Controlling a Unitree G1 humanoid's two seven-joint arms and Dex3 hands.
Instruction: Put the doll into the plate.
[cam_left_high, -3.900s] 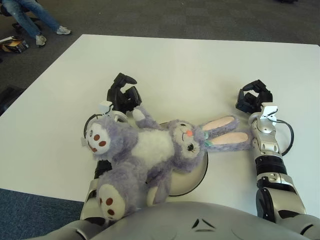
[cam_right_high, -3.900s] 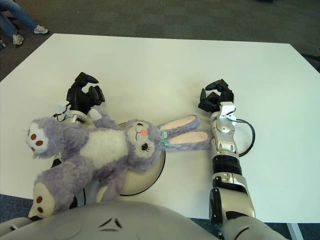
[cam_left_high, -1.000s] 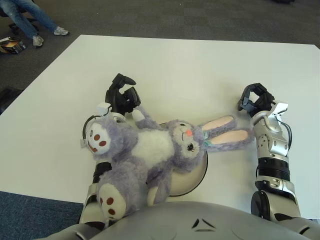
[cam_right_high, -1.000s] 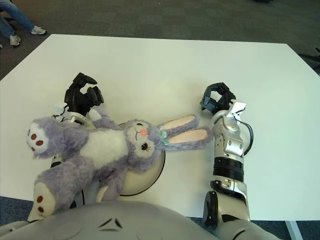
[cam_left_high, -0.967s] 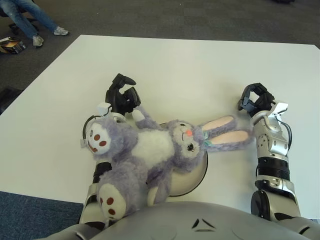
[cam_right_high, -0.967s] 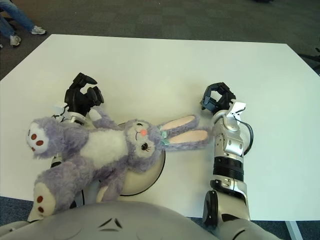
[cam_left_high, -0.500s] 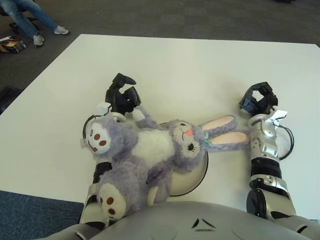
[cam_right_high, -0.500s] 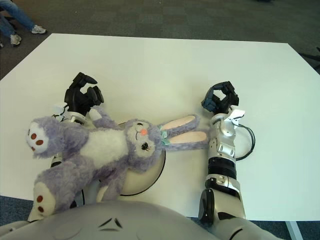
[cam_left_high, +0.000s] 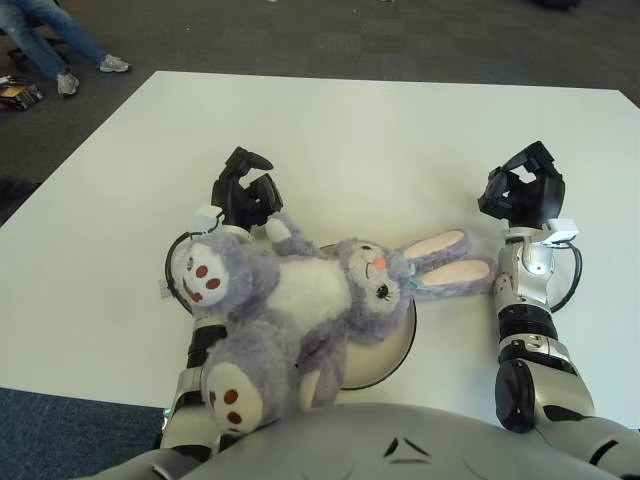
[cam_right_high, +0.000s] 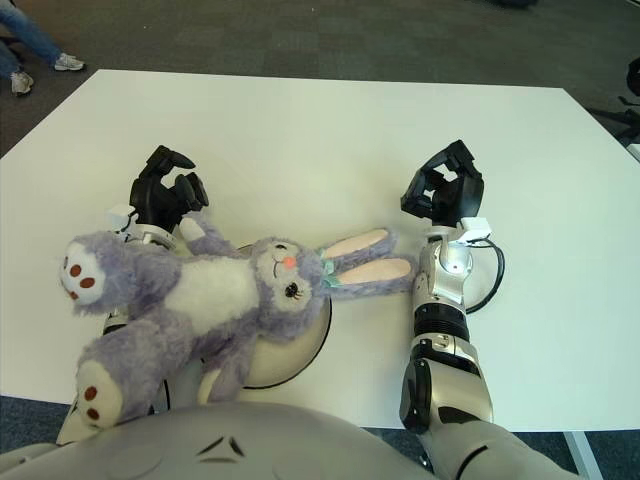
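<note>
White table (cam_left_high: 380, 130) bears one doll (cam_left_high: 300, 300) sprawled across one plate (cam_left_high: 395, 350), each robot hand, left (cam_left_high: 243, 190) and right (cam_left_high: 522, 190), loosely curled, empty.

doll (cam_left_high: 300, 300) on plate (cam_left_high: 385, 355), btwn hands

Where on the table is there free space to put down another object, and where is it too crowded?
The far half of the white table, beyond both hands, is bare, as is the strip between the left hand and the right hand. The near middle is crowded: the doll covers the plate, its ears reaching the right forearm.
</note>
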